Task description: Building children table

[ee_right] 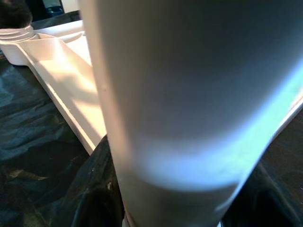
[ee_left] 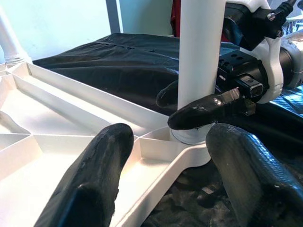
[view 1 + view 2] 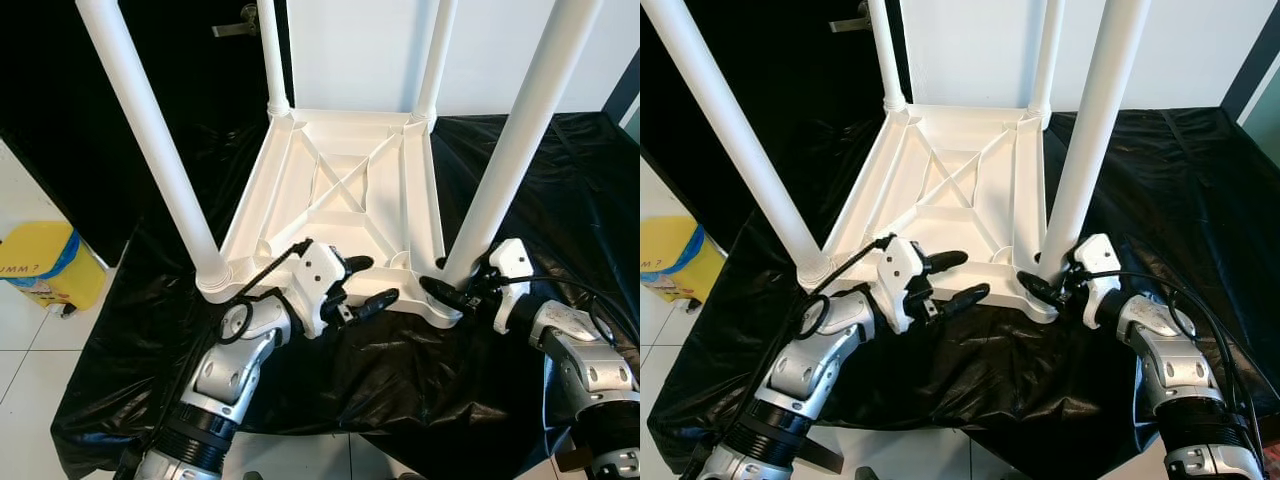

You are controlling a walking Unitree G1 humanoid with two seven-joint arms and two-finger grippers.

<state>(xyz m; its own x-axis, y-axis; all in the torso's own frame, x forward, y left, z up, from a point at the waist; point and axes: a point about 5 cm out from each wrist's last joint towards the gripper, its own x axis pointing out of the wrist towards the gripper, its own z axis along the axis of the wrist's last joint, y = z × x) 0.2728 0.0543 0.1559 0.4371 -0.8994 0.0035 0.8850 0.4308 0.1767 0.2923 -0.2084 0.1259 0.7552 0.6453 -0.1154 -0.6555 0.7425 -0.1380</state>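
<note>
The white children's table (image 3: 340,180) lies upside down on a black cloth (image 3: 400,370), with its legs standing up. My left gripper (image 3: 370,282) is open at the near rim, one finger over the ribbed underside and the other outside the edge. My right gripper (image 3: 447,278) is shut on the base of the near-right leg (image 3: 515,130), where it meets the corner socket. In the left wrist view, my left gripper's fingers (image 2: 94,179) frame that leg (image 2: 201,56), and one of my right gripper's fingers (image 2: 203,111) wraps its front. The right wrist view is close against the leg (image 1: 189,94).
The near-left leg (image 3: 150,130) rises at a slant beside my left arm. Two far legs (image 3: 272,50) (image 3: 437,50) stand by a white wall. A yellow container (image 3: 45,265) sits on the white floor at the left. A dark door with a handle (image 3: 235,25) is behind.
</note>
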